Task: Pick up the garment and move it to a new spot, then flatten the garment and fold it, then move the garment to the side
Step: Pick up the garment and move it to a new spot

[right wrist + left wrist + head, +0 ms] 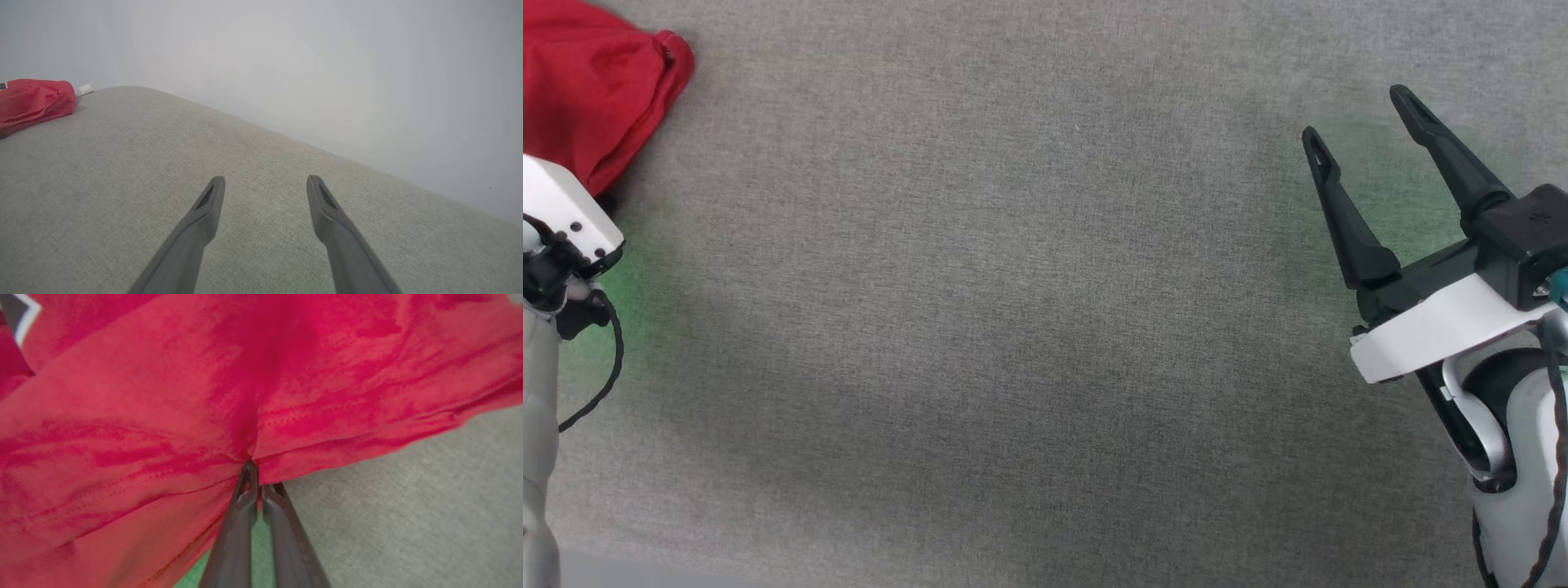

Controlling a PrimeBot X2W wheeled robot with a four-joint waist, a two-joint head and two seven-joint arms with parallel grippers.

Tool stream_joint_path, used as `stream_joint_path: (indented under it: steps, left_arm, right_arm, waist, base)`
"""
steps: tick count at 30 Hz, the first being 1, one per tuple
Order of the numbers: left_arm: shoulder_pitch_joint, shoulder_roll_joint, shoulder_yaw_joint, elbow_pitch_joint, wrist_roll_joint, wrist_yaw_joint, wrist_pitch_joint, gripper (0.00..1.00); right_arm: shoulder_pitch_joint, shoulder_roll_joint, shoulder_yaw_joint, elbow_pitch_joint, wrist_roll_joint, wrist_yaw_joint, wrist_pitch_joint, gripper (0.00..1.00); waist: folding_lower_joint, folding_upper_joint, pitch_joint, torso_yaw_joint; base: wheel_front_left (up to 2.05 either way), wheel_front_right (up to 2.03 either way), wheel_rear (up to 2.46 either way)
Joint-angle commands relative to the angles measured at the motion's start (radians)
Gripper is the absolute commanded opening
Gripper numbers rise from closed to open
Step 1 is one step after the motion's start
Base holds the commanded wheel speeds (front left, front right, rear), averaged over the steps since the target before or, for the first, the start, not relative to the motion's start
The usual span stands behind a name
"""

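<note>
A bunched red garment of thin, soft fabric lies at the far left corner of a grey, woven upholstered surface, close to its far edge, where a pale plain wall rises behind it. The left gripper, its two long dark fingers pressed together, is clamped on a stitched hem of the garment, and folds of cloth radiate from the pinch point. From the head camera, the left arm's white wrist housing sits at the surface's left edge, just in front of the red heap and touching it. The right gripper is released, its fingers spread wide and holding nothing. It hangs over bare fabric by the right edge, well apart from the garment. A small scrap of white cloth shows just beside the red heap, toward the wall.
</note>
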Motion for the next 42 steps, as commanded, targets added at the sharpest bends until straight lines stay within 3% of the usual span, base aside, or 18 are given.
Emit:
stream_joint_path:
  steps: [1,17,32,42]
  left_arm:
    - [0.052,-0.032,-0.016,0.030,0.005,-0.007,0.011,0.00]
    - [-0.128,0.097,-0.114,-0.030,0.121,-0.058,-0.199,0.00]
    - [-0.250,0.133,-0.211,-0.134,0.196,-0.076,-0.268,0.00]
    - [-0.273,0.145,-0.279,-0.269,0.209,-0.085,-0.221,0.00]
  right_arm:
    - [-0.010,0.003,-0.001,0.002,0.000,0.000,-0.010,1.00]
    - [0.040,0.066,-0.030,0.095,0.020,0.000,-0.102,1.00]
    - [0.093,0.115,-0.079,0.138,0.024,0.000,-0.165,1.00]
    - [0.131,0.138,-0.122,0.143,0.021,0.000,-0.192,1.00]
  waist:
    - [0.0000,0.0000,-0.010,0.003]
    - [0.0000,0.0000,-0.177,0.025]
    - [0.0000,0.0000,-0.305,0.022]
    - [0.0000,0.0000,-0.384,0.013]
  base:
    - [0.00,0.00,0.00]
    - [0.00,0.00,0.00]
    - [0.00,0.00,0.00]
    - [0.00,0.00,0.00]
